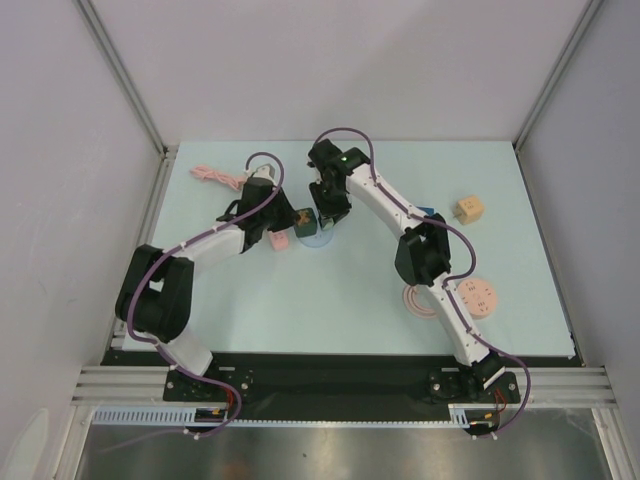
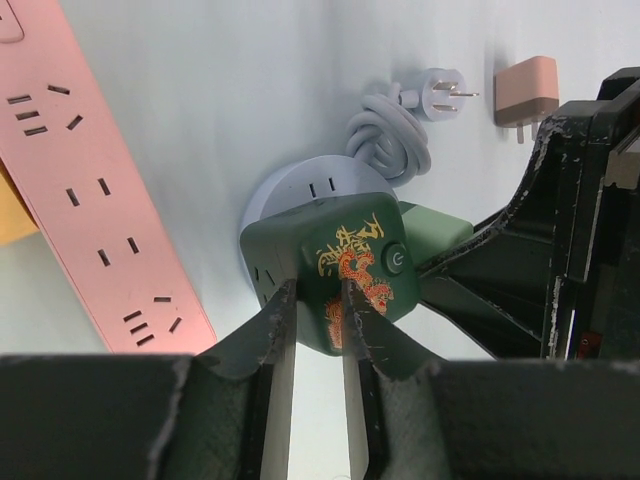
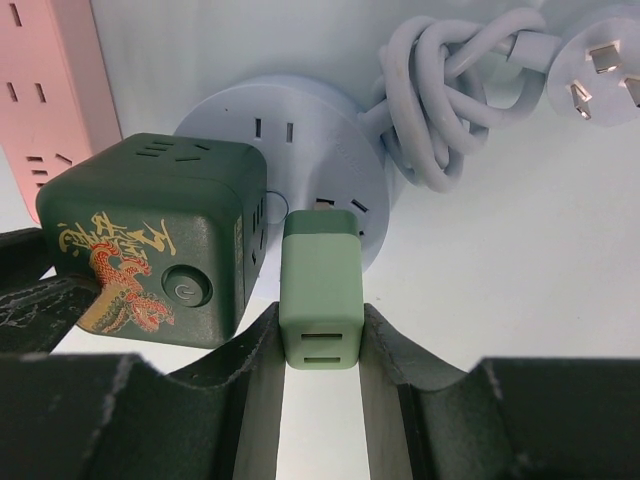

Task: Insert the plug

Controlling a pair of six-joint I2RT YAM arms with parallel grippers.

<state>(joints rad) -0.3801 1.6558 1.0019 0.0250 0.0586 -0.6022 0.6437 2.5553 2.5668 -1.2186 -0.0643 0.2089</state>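
A light green plug sits between the fingers of my right gripper, which is shut on it. Its darker front end points at the pale blue round socket, right beside the slotted side of a dark green cube socket with a gold dragon. The plug's prongs are hidden. My left gripper is shut on the lower corner of that cube socket, with the plug against the cube's far side. From above, both grippers meet at the cube.
A long pink power strip lies left of the cube. The round socket's coiled cable and white plug lie behind it, near a pink charger. A tan block and a round pink socket sit to the right.
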